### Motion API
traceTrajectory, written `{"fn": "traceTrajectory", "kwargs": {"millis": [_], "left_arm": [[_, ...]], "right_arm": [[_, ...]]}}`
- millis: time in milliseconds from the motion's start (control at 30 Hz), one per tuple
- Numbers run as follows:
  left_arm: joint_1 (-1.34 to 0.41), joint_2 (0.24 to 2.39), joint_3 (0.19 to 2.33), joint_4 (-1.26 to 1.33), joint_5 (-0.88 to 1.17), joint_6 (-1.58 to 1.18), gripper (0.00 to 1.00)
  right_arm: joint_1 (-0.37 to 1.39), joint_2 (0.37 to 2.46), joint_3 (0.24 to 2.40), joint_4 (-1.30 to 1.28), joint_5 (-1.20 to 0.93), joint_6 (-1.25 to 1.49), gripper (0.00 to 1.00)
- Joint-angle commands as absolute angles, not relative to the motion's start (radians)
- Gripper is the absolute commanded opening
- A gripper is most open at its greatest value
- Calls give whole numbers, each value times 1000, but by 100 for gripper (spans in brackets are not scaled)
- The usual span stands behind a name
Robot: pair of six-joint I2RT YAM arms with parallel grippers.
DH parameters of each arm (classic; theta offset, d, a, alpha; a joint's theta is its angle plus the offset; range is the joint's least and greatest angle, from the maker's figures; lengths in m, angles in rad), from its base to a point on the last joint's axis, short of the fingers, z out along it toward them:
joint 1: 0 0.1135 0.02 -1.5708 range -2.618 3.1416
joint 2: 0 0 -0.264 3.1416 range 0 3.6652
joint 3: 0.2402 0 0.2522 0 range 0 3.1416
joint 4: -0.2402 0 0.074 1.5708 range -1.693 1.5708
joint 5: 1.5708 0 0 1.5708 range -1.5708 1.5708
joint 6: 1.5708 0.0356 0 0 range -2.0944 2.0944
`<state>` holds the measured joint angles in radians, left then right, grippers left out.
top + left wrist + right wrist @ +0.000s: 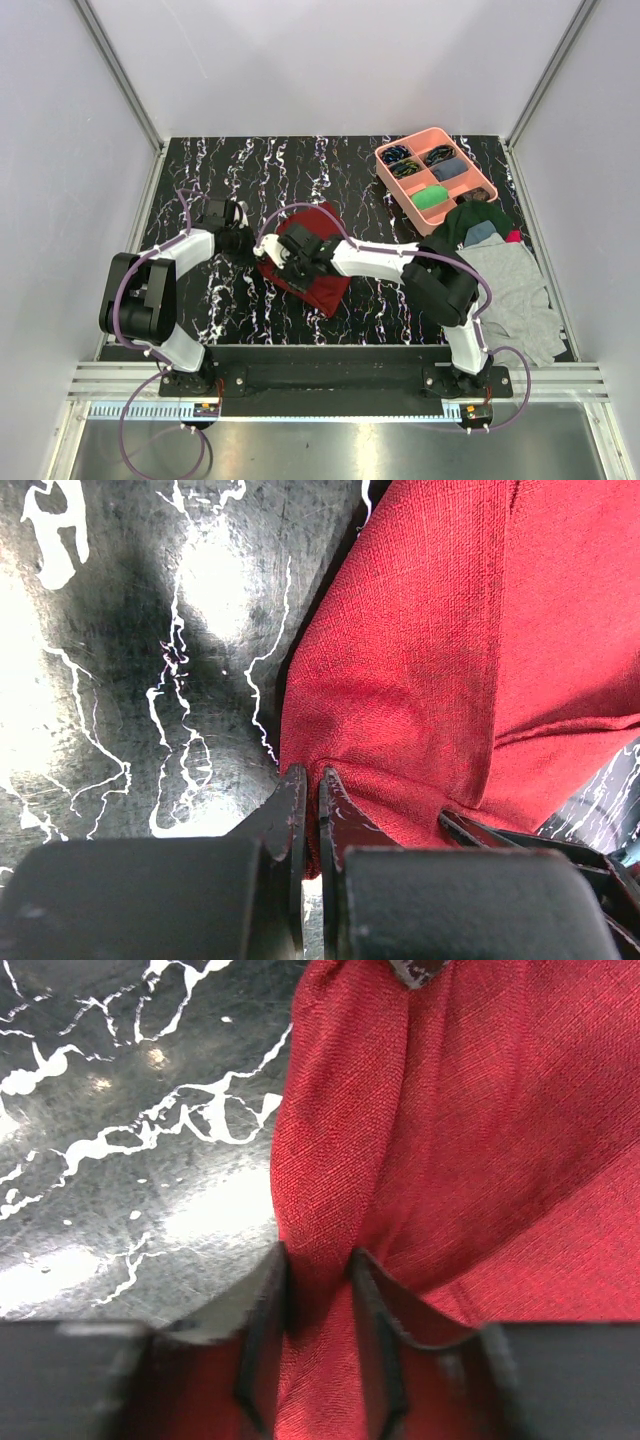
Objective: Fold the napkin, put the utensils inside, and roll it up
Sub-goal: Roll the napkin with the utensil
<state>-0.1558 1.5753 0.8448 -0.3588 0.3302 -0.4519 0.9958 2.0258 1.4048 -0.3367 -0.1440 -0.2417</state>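
The maroon napkin (325, 288) lies bunched on the black marbled table (240, 170) between the two arms. My left gripper (250, 243) is at its left edge. In the left wrist view it (308, 782) is shut, pinching the napkin (420, 660) at its hem. My right gripper (288, 263) sits just right of it on the cloth. In the right wrist view it (318, 1272) is closed round a raised fold of the napkin (470, 1130), and cloth fills the gap between its fingers (268, 1290). The utensils are out of view.
A pink compartment tray (472, 168) holding small items stands at the back right. A pile of grey, green and blue clothes (510, 285) lies along the right side. White walls close in the table on the left, right and back.
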Motion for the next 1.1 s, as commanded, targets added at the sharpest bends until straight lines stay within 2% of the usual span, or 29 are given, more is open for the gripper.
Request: {"fn": "traceTrajectory", "kwargs": {"millis": [0,33,133,233,367,533,800,1067], "left_arm": [[-156,1578,861,-362,337,-431,0],[-156,1574,861,-362,337,-430,0],[-156,1548,854,-351,333,-434,2],[-155,1502,841,-342,321,-443,17],[-150,1442,813,-327,295,-459,43],[-141,1364,759,-284,288,-486,60],[-141,1299,637,-219,342,-523,72],[-141,1338,560,-103,423,-565,74]], "right_arm": [[960,2048,1440,-334,-230,-242,29],[953,2052,1439,-339,-279,-242,23],[921,2068,1434,-350,-386,-232,16],[897,2079,1428,-357,-490,-227,11],[879,2094,1428,-374,-593,-210,8],[862,2117,1419,-388,-690,-181,7],[810,2152,1422,-388,-853,-137,6],[773,2220,1462,-388,-979,-114,5]]}}
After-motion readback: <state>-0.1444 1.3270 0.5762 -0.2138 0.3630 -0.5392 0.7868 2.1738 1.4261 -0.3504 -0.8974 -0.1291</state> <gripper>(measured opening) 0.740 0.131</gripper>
